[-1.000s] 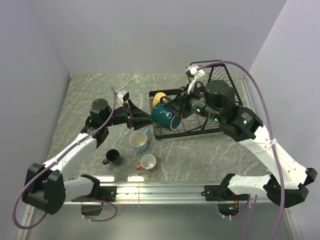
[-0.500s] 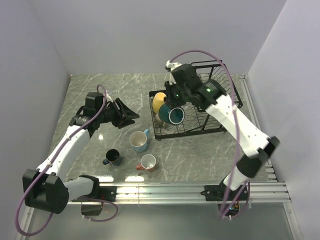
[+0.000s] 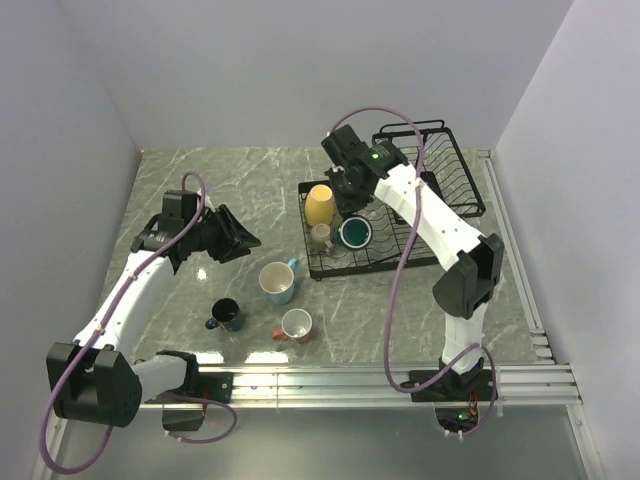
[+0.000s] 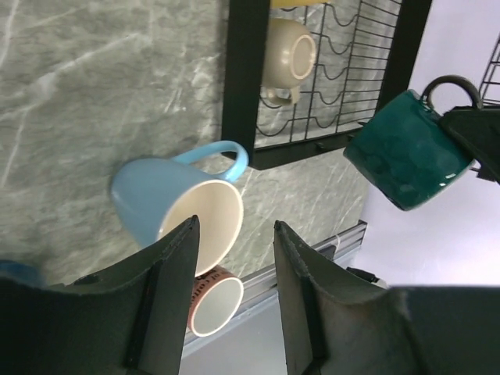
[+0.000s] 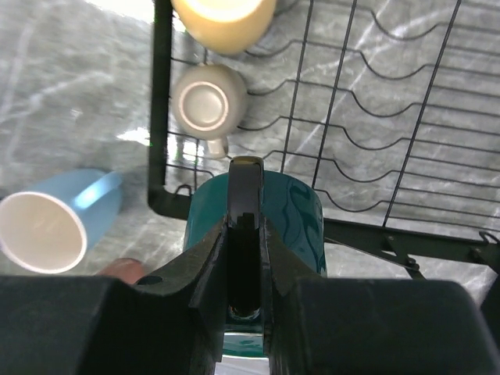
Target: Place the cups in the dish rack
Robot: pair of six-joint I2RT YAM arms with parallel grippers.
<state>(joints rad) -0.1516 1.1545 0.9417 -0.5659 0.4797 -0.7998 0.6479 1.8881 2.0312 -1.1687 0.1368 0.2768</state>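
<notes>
Swinging over the dish rack (image 3: 425,215) now, the right hand (image 5: 244,258) is clamped on the handle of the dark green mug (image 3: 355,233), which a second ago hung out past the rack's near-left corner and now sits above the lower tray. Yellow mug (image 3: 319,204) and small tan mug (image 3: 321,236) are already racked at its nine o'clock. The left hand (image 4: 233,269) has pulled back, fingers spread and empty, left of and behind the light blue mug (image 3: 277,282). The navy mug (image 3: 225,314) and pink mug (image 3: 296,325) wait on the worktop (image 3: 200,190). Likely next: lowering and letting go.
</notes>
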